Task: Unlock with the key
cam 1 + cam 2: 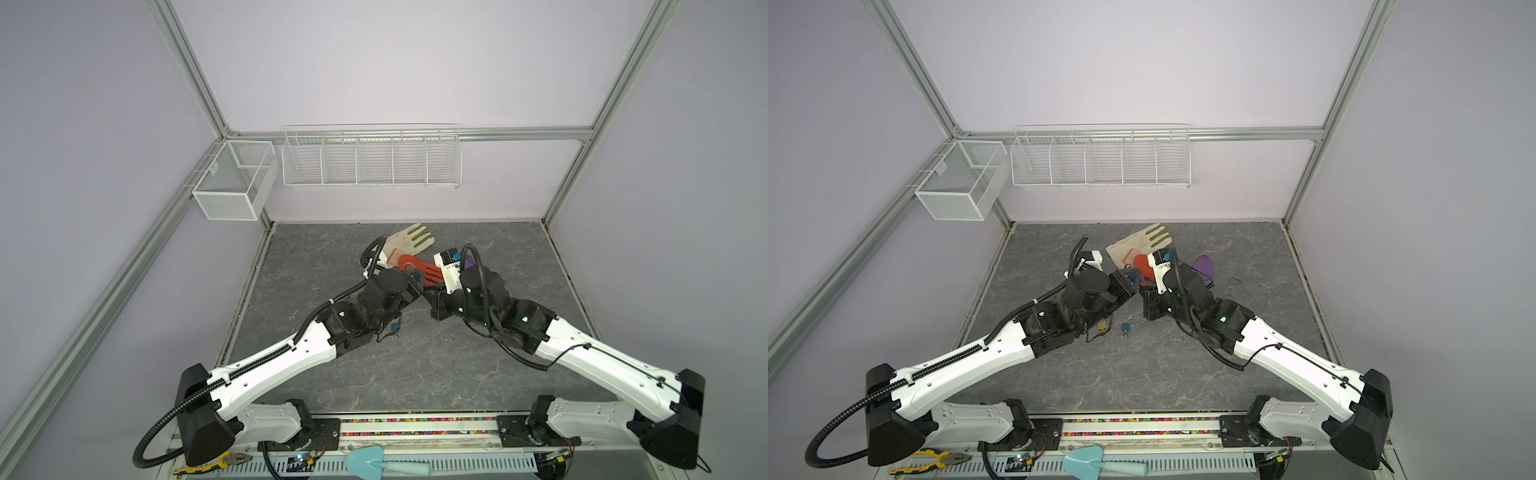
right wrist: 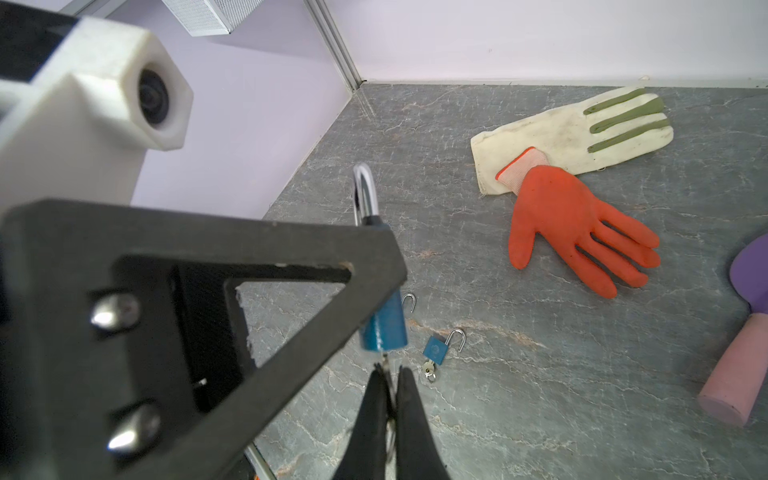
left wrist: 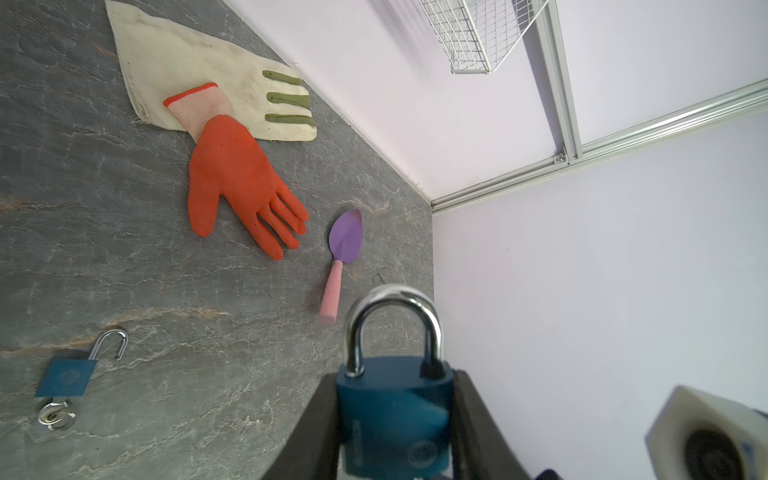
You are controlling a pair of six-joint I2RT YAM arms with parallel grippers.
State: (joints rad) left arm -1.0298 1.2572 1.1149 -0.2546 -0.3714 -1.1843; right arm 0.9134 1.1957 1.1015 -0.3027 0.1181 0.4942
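left gripper [image 3: 395, 376] clamps the blue lock [image 3: 395, 419] by its body, one finger on each narrow side, with the shackle closed. right gripper [image 2: 391, 374] is pinched tight on the key [image 2: 386, 362], whose tip meets the lock's underside; how far in it sits cannot be told. both top views show the two grippers meeting above the middle of the table [image 2: 540, 395], with the lock held clear of it. below them a second lock [image 2: 435, 350] lies on the table, shackle open, keys at its base. farther out an orange glove [image 2: 569, 220] lies with its cuff over a white glove [image 2: 561, 137], and a purple trowel [image 2: 748, 266] lies near the orange glove's fingers.
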